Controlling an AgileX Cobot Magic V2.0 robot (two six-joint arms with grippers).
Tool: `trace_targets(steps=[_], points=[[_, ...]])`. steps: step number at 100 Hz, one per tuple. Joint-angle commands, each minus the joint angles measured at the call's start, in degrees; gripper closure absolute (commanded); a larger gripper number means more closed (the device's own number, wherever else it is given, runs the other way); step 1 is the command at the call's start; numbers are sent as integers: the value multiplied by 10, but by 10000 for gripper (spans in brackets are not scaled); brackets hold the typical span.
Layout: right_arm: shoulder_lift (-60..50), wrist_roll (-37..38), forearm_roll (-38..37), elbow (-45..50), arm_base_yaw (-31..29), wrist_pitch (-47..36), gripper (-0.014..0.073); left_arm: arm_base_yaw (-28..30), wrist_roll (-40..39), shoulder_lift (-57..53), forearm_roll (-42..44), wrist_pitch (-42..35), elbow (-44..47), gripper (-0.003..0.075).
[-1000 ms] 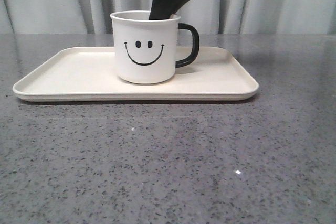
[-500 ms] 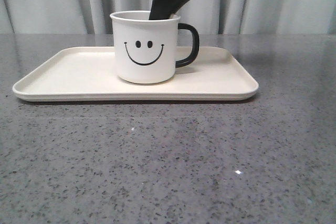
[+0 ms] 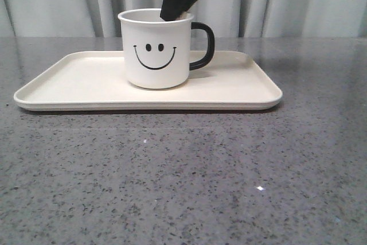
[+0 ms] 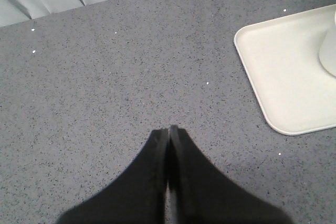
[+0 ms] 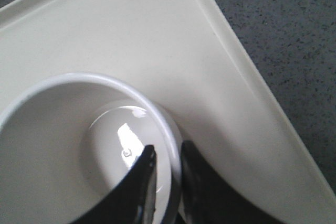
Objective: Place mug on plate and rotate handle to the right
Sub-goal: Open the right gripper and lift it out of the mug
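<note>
The white mug (image 3: 155, 50) with the black smiley face stands on the cream plate (image 3: 69, 84), about at its middle. The face points toward the front camera. The black handle (image 3: 205, 45) points right. My right gripper (image 3: 172, 14) comes down from above and is shut on the mug's rim at the back right, one finger inside and one outside, as the right wrist view (image 5: 167, 150) shows. My left gripper (image 4: 169, 129) is shut and empty over the bare table, left of the plate's corner (image 4: 283, 77).
Grey speckled tabletop (image 3: 183, 176) surrounds the plate on all sides. Pale curtains (image 3: 57, 4) hang behind the table's far edge. The mug's side (image 4: 329, 51) just shows at the edge of the left wrist view.
The mug has shifted slightly left and up in the front view with the right gripper pinching its rim. The handle still points right. The left arm has not moved.
</note>
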Motion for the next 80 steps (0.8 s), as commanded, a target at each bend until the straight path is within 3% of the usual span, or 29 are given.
trace_targets(steps=[1,51,80], points=[[-40,1,17,-19,1,50,396,-3,-4,2,11,-10,-13,740],[-40,1,17,-26,1,30,397,-3,-4,2,7,-10,-13,740],[-45,56,18,-129,-15,3,397,-3,-4,2,7,-10,-13,740]])
